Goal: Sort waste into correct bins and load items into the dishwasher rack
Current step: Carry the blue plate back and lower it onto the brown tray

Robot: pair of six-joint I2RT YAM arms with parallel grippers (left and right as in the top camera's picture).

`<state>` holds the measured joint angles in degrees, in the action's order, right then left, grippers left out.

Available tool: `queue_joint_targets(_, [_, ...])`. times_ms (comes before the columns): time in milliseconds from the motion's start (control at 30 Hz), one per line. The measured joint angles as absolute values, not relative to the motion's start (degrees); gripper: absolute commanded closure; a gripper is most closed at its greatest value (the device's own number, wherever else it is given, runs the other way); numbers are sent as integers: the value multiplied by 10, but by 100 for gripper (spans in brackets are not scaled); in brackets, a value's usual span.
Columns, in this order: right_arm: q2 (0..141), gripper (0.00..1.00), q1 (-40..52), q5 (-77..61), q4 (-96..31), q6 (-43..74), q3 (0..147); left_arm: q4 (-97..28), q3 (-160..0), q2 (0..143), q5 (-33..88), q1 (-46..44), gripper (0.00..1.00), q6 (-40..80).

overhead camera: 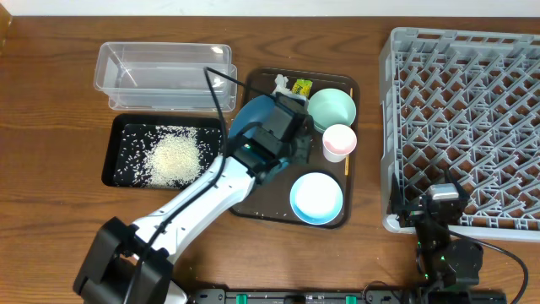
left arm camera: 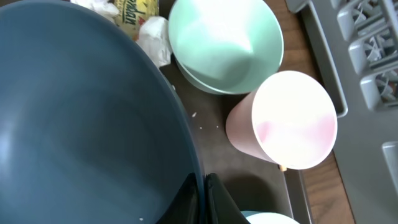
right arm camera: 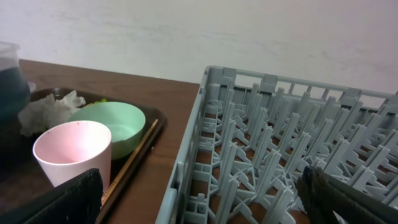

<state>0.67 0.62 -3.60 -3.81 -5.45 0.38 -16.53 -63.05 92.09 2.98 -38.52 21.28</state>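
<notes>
Bench: brown wooden bench (overhead camera: 51, 211), carrying everything listed.
Rack: large square light grey plastic dishwasher rack (overhead camera: 464, 127) with a lattice of pegs, filling the right of the overhead frame.
Clear bin: clear plastic rectangular tub (overhead camera: 160, 49), upper left of the overhead frame.
Black bin: shallow black rectangular tray (overhead camera: 118, 173), just below the tub in the frame.
Rice: heap of white rice grains (overhead camera: 175, 157) in the middle of the black tray, loose grains scattered around it.
Serving tray: large dark brown serving tray (overhead camera: 274, 203), centre of the overhead frame.
Plate: large dark blue plate (left arm camera: 81, 124) on the upper left of the brown tray, partly hidden under the left arm from overhead.
Left fingers: left gripper (left arm camera: 204, 190) at bottom centre of the left wrist frame, closed onto the plate's rim.
Green bowl: mint green bowl (overhead camera: 332, 107), upright, upper right of the brown tray.
Cup: small pinkish-white cup (overhead camera: 339, 142), upright, just below the green bowl.
Blue bowl: light blue bowl (overhead camera: 316, 197), lower right of the brown tray.
Stick: thin wooden stick (overhead camera: 347, 165) along the tray's right edge, beside the cup.
Tissue: crumpled white tissue (left arm camera: 152, 37) at the tray's top edge, between plate and green bowl.
Wrapper: small yellow-green snack wrapper (overhead camera: 301, 87), just beside the tissue.
Right fingers: right gripper (overhead camera: 440, 205), lower right of the overhead frame, near the rack's lower wall; fingers (right arm camera: 62, 199) wide apart.
</notes>
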Motion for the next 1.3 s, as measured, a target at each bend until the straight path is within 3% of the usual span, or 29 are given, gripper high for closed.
queue_joint_targets(433, [7,1,6,-36,-38,-55,4,-208,-630,922,21,-414,92,223])
queue_joint_targets(533, [7,1,6,-36,-38,-55,4,-222,-630,922,21,-414,78,221])
queue_joint_targets(933, [7,1,6,-36,-38,-55,4,-228,-630,922,15,-414,65,225])
queue_joint_targets(1200, [7,1,6,-36,-38,-55,4,-228,-630,919,13,-414,63,225])
queue_joint_targets(1300, [7,1,6,-36,-38,-55,4,-228,-630,906,12,-414,50,223])
